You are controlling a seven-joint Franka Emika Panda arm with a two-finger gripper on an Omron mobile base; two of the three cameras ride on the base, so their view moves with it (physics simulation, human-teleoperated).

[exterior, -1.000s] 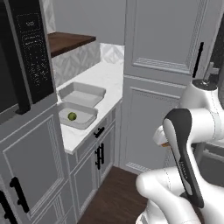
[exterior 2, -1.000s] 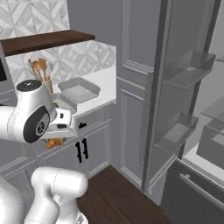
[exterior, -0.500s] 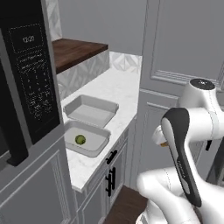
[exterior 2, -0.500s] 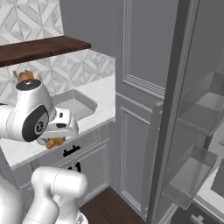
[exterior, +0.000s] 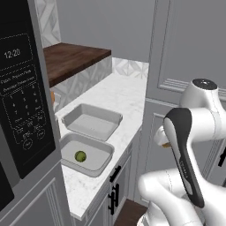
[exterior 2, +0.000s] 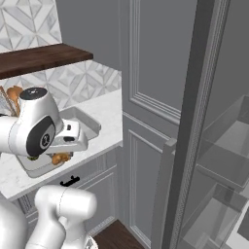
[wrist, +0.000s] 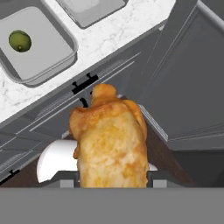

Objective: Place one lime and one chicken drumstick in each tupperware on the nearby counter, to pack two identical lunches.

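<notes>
My gripper (wrist: 113, 176) is shut on a golden-brown chicken drumstick (wrist: 111, 140), holding it in front of the grey cabinet fronts, below the edge of the white marble counter (wrist: 118, 30). In the right base view the drumstick (exterior 2: 61, 158) hangs under the hand. Two light-grey tupperware trays stand side by side on the counter (exterior: 128, 95). The nearer tupperware (exterior: 102, 164) holds one green lime (exterior: 80, 156). The farther tupperware (exterior: 92, 121) has nothing in it. From the hand, the lime (wrist: 19, 40) lies in its tray (wrist: 65, 41) at upper left, the other tray (wrist: 89, 8) at the top edge.
A black microwave (exterior: 22, 110) hangs at the left over the counter's near end. A dark wooden shelf (exterior: 73, 57) juts out above the back. Tall grey cabinet doors (exterior: 190, 66) rise to the right of the counter. An open fridge with shelves (exterior 2: 219, 151) stands at far right. Black bar handles (wrist: 85, 84) mark the lower cabinets.
The whole picture has shifted as the base drove along the counter; the trays now sit nearer and more central. The drumstick stays in my gripper.
</notes>
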